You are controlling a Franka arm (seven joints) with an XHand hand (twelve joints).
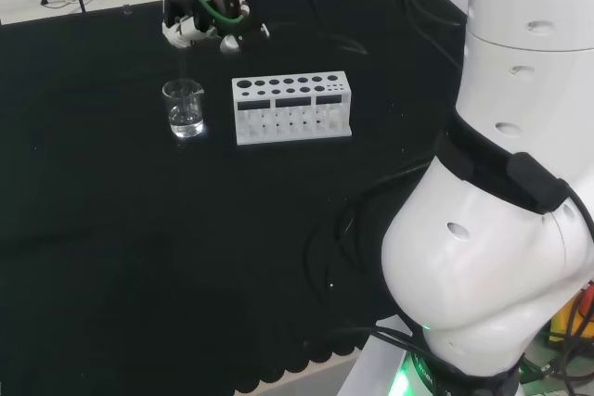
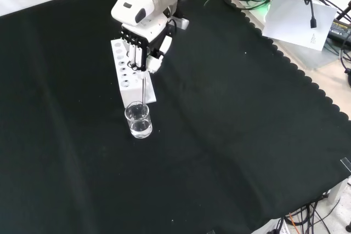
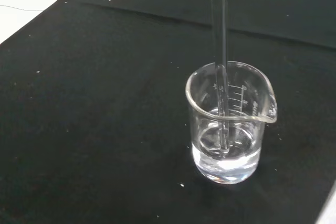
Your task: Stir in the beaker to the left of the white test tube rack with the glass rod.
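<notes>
While the rod's tip sits down in the liquid, I read this as the stirring step itself, not the approach. From the front view I've got the hand [image 2: 143,45] above the white test tube rack [image 2: 127,75], fingers [image 2: 135,53] curled round the top of the glass rod [image 2: 144,87], which hangs about upright down into the beaker [image 2: 138,121]. Wrist view confirms it: glass rod passes inside the rim and its lower end is under the surface of the clear liquid [image 3: 226,153], close to the bottom; whether it touches the glass floor I can't tell. Beaker stands on the black cloth of the table [image 2: 230,135], upright, spout visible at the rim in the wrist view. In the head view the beaker is just left of the rack, apart from it, with only a shallow fill. In the front view it sits just in front of the rack's near end. Next move, my call: small circles of the wrist, keeping the rod near vertical and off the wall, since the beaker is light, nothing braces it, and a sideways knock could slide or tip it. Keep the depth, no plunging. Rack is close behind, so the hand should keep its height over it while circling.
</notes>
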